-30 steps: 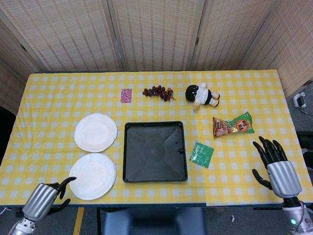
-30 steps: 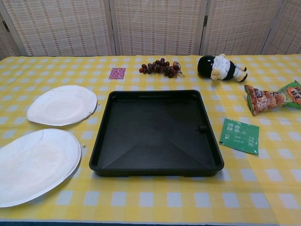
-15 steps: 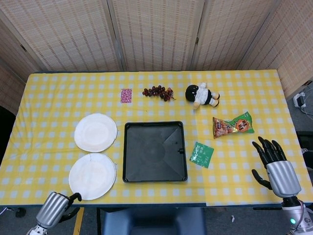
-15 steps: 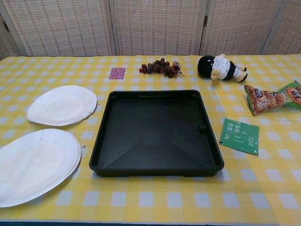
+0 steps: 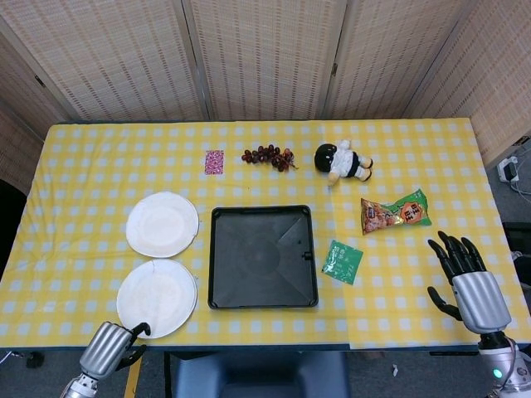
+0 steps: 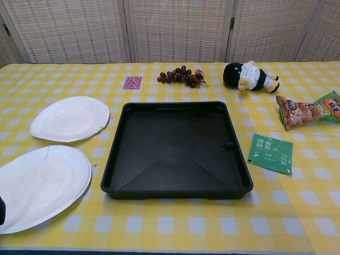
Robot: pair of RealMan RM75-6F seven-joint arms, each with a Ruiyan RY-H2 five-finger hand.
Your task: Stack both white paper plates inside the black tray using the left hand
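Two white paper plates lie left of the black tray (image 5: 262,257): the far plate (image 5: 163,224) and the near plate (image 5: 157,298), each flat on the yellow checked cloth. The tray holds nothing. My left hand (image 5: 112,349) hangs just off the table's front edge, its fingers over the near plate's front rim, its thumb raised close to that rim and nothing in its grasp. The chest view shows the far plate (image 6: 70,118), the near plate (image 6: 40,186), the tray (image 6: 175,154) and only a dark tip of the left hand (image 6: 1,210). My right hand (image 5: 468,279) hovers at the front right with fingers spread.
Right of the tray lie a green sachet (image 5: 343,261) and a snack bag (image 5: 396,212). Behind the tray are a plush doll (image 5: 343,162), a bunch of grapes (image 5: 268,156) and a small pink packet (image 5: 214,162). Woven screens close off the back.
My left hand has slid right along the front edge and dropped lower, ending with its fingers over the near plate's front rim. Plates, tray and right hand have stayed put.
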